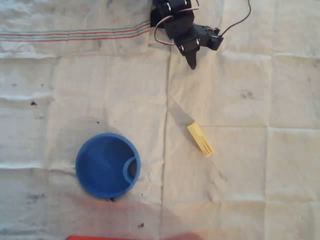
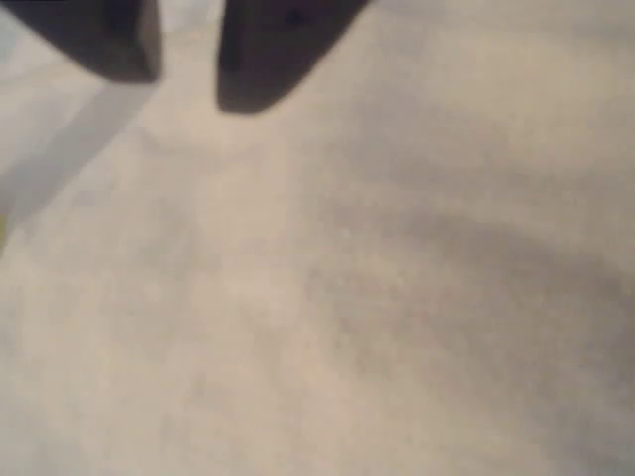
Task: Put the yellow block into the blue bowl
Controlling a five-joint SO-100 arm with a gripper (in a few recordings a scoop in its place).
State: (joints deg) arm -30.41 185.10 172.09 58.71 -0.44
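- Now, overhead view: the gripper (image 1: pixel 192 62) hangs near the top edge, nothing in it, well apart from the yellow block (image 1: pixel 200 139) lying slantwise on the white cloth (image 1: pixel 250 90); the blue bowl (image 1: pixel 107 165) sits lower left.
- Wrist view: two dark fingers (image 2: pixel 119 40) with a narrow gap between them, over blurred cloth, gripping nothing.

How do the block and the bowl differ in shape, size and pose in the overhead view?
The block is yellow, flat and elongated; the bowl is blue and round. The block is far smaller, shorter than the bowl is wide. The block lies diagonally on the cloth, right of centre; the bowl sits upright at lower left, opening up. Both rest on the cloth, apart from each other and from the gripper.
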